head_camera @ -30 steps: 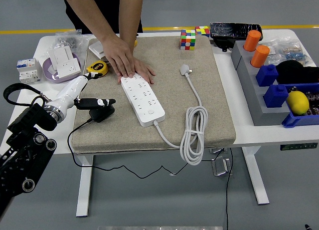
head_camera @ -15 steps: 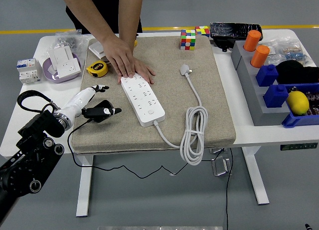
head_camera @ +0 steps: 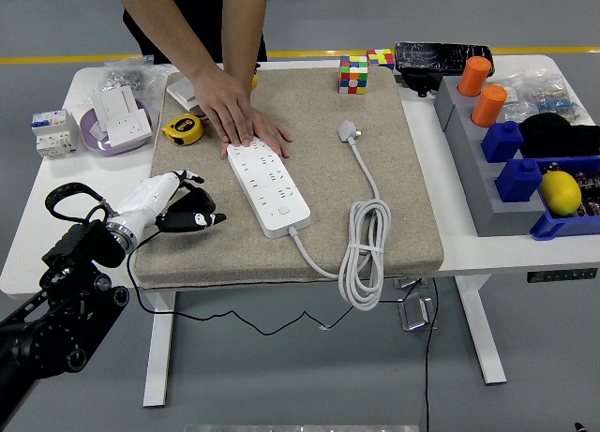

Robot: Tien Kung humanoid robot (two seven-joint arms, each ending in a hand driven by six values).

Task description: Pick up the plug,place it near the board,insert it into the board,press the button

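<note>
Tape measure (head_camera: 183, 129), Rubik's cubes (head_camera: 353, 75), lemon (head_camera: 561, 193).

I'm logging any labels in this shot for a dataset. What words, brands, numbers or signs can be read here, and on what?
None can be read.
Power strip: no legible marking.
Yellow tape measure: dark label, too small to read.
Circuit breaker: print too blurred.
White socket in the purple bowl: no readable text.
Black packet at the far edge: glare, illegible.
Table's control panel: too small.

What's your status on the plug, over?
Left hand shut on black plug, low over mat left of power strip. Not inserted. Person's hand pressing on strip's far end. Right hand out of view.
</note>
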